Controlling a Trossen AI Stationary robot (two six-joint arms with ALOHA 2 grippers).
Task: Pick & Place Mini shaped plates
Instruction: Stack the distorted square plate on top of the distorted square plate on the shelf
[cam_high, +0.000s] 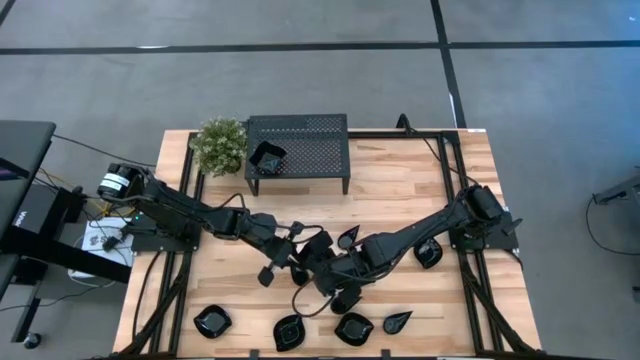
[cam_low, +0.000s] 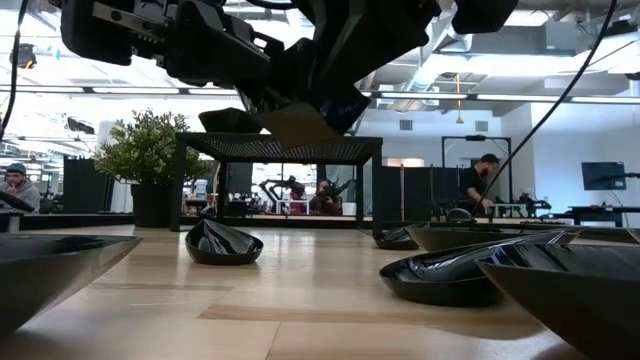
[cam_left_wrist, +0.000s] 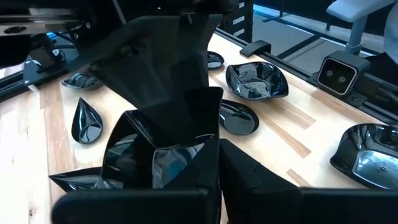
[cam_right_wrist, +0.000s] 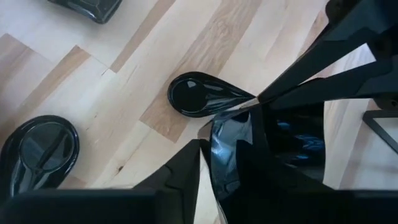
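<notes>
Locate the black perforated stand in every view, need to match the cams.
High view: the black perforated stand sits at the table's far edge, centre-left, with one small black dish on it.
Low view: it stands in the background, centre, its top partly behind the arms.
Left wrist view: not in it.
Right wrist view: not in it.
Shared landmark: the potted plant, right beside the stand on its left in both views.

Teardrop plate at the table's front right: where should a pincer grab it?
Probably the teardrop plate by its raised rim, from straight above, one finger inside, one outside. It lies flat and low, leaving nothing to pinch from the side.
</notes>
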